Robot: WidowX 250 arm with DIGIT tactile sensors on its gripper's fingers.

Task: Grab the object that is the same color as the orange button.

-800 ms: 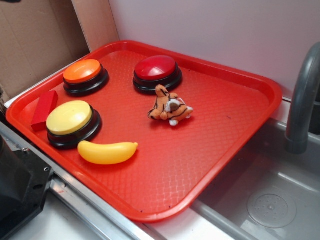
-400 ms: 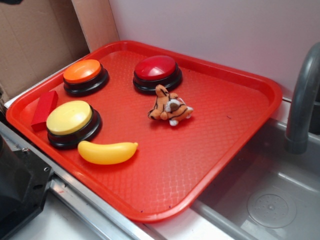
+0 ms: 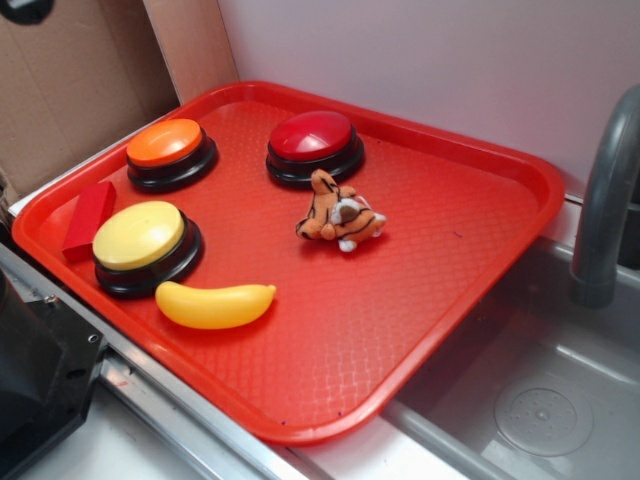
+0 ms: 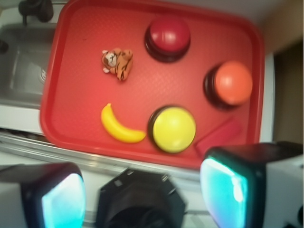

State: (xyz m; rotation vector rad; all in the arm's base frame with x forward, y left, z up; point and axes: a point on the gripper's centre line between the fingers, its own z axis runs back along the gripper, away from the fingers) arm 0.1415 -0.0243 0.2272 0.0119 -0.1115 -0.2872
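The object, a small orange plush tiger [image 3: 338, 215] with black stripes, lies on its side near the middle of the red tray [image 3: 400, 330]. From the wrist it appears at the upper left [image 4: 117, 62]. The orange button [image 3: 168, 150] stands at the tray's far left corner, at the right in the wrist view [image 4: 231, 83]. My gripper [image 4: 142, 199] is open, its cyan pads [image 4: 223, 190] wide apart with nothing between them. It hangs high over the tray's near edge, well away from the tiger. In the exterior view only a dark bit of the arm [image 3: 25, 8] shows at the top left.
On the tray also stand a red button [image 3: 314, 143], a yellow button [image 3: 142, 243], a yellow banana [image 3: 215, 304] and a red block [image 3: 88, 218]. A sink [image 3: 540, 400] with a grey faucet [image 3: 605, 200] lies to the right. Cardboard [image 3: 70, 80] stands behind; the black robot base [image 3: 30, 380] is at the front left.
The dark bit of the arm at the exterior view's top left has come a little further into the frame. Nothing on the tray has moved.
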